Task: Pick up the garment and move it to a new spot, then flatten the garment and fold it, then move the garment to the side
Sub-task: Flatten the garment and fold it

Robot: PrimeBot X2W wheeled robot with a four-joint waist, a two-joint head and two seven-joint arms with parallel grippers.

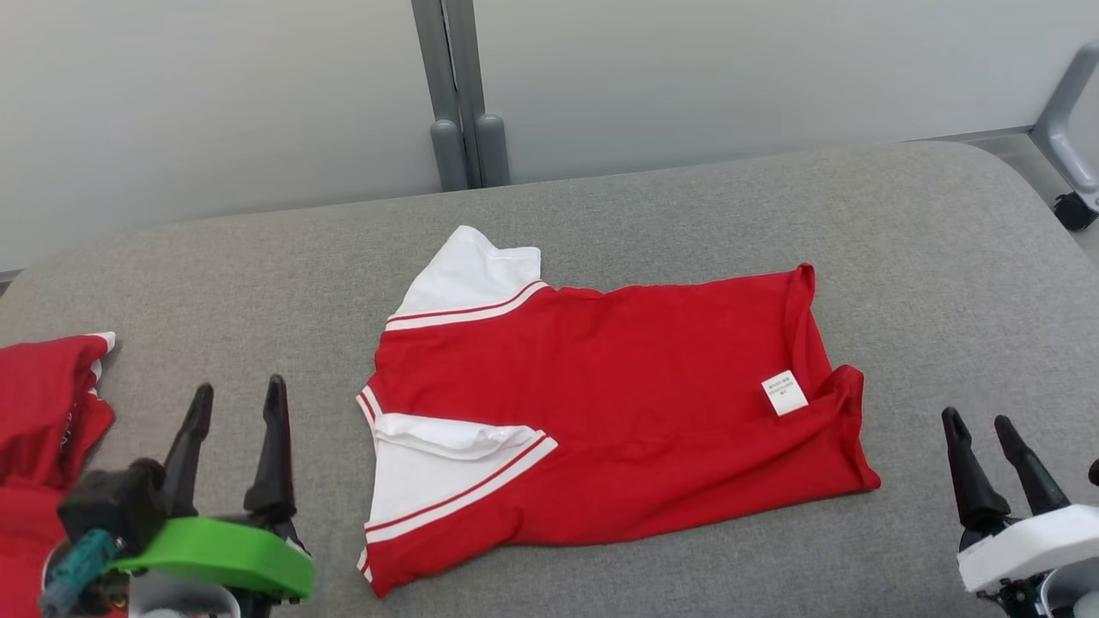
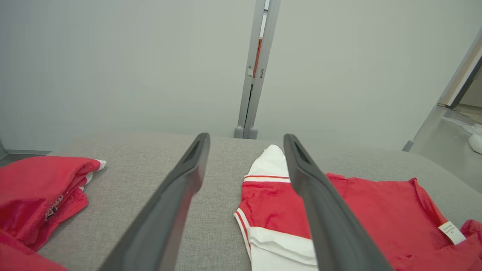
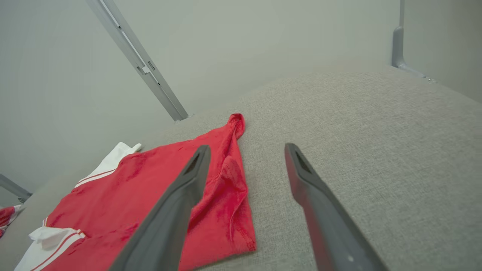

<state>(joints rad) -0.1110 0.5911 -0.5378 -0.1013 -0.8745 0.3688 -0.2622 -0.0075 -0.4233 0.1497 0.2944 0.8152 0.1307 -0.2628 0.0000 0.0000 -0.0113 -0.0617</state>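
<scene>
head: looking forward and down over the whole table [image 1: 901,283] | left wrist: sitting low and close, facing the wall [image 2: 113,56] | right wrist: sitting low, tilted | all three sharing the shirt [image 1: 618,386]

The left end effector [image 1: 239,388] has two long, tapering black fingers [image 1: 273,446] on a bright green curved bracket [image 1: 232,554], beside a teal ribbed fitting [image 1: 75,571]. The right end effector [image 1: 976,421] has matching fingers (slotted near the tips) on a white housing [image 1: 1030,542].

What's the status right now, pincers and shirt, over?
Left pincer open, empty. Right pincer open, empty. Red shirt lies spread on grey cushion, not held. Another red garment bunched at far left, apart.
</scene>
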